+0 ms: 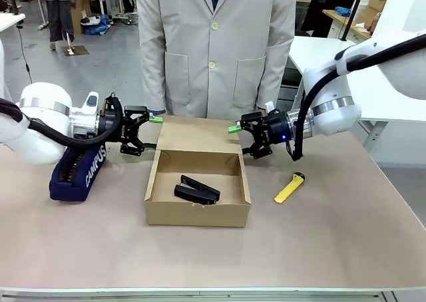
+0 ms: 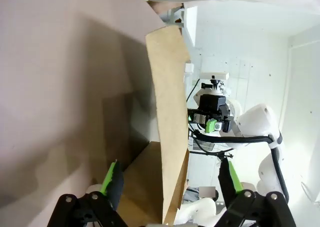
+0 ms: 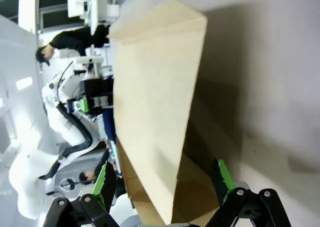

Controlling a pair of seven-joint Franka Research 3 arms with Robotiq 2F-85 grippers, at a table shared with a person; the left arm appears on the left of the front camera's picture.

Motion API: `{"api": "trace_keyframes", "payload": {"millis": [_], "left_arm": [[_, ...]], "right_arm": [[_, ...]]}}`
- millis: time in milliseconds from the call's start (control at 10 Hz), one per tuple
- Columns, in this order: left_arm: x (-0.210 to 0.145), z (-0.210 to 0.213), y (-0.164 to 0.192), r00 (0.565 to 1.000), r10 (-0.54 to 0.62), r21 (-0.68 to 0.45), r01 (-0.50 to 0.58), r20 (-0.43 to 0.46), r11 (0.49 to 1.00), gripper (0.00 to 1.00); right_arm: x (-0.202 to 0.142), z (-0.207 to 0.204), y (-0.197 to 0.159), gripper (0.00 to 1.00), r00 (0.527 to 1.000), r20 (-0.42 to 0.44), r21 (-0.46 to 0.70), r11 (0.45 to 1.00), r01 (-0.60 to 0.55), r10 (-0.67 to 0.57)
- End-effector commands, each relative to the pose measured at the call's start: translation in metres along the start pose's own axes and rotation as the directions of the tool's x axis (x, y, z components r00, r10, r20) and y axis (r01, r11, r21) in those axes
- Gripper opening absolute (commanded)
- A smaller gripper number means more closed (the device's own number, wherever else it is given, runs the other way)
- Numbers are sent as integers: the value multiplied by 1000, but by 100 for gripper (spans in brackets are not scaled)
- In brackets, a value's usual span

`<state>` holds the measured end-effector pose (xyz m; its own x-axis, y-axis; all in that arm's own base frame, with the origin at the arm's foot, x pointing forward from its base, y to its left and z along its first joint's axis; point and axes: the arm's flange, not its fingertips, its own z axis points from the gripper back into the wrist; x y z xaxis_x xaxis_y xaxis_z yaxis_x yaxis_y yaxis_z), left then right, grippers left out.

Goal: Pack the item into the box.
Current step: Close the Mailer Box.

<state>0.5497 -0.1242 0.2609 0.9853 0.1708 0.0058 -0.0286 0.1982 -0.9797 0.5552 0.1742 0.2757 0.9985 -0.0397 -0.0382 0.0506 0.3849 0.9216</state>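
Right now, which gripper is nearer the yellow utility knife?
Right. The right gripper is at the right edge of the lid flap, not far from the knife; the left gripper is at its left edge, beyond the whole box.

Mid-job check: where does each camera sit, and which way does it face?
Front: between the arms, facing across the table at the person; both arms, left tool, right tool flanking the box.
Left wrist: along its own open fingers at the lid flap; right arm beyond.
Right wrist: mirror view; left arm beyond.
Shared: the flap.
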Motion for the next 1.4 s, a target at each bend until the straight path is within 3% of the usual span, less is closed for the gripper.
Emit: {"api": "trace_keyframes", "payload": {"millis": [0, 600, 700, 800, 900, 1000, 1200, 1300], "left_arm": [[0, -11, 11, 999, -42, -39, 41, -13, 998, 100], [-7, -15, 12, 997, -57, -87, 51, -59, 995, 100], [-8, -18, 14, 996, -58, -83, 52, -72, 995, 92], [-9, -18, 14, 996, -54, -91, 48, -72, 995, 80], [-9, -16, 13, 995, -68, -103, 61, -73, 993, 72], [-10, -17, 12, 995, -72, -105, 64, -73, 992, 60], [-10, -16, 12, 992, -79, -110, 68, -100, 992, 44], [-11, -16, 11, 992, -79, -115, 67, -102, 991, 44]], "right_arm": [[9, 1, 0, 100, 999, -20, 37, 998, 43, -42], [10, -4, 0, 100, 997, -49, 47, 997, 55, -53], [11, -5, 2, 100, 997, -56, 49, 997, 59, -56], [11, -6, 3, 85, 996, -64, 53, 997, 59, -55], [10, -7, 4, 81, 995, -79, 62, 996, 65, -60], [10, -7, 4, 66, 994, -87, 62, 996, 67, -62], [9, -7, 1, 62, 995, -80, 68, 996, 60, -54], [8, -6, 1, 62, 996, -81, 72, 996, 50, -44]]}}
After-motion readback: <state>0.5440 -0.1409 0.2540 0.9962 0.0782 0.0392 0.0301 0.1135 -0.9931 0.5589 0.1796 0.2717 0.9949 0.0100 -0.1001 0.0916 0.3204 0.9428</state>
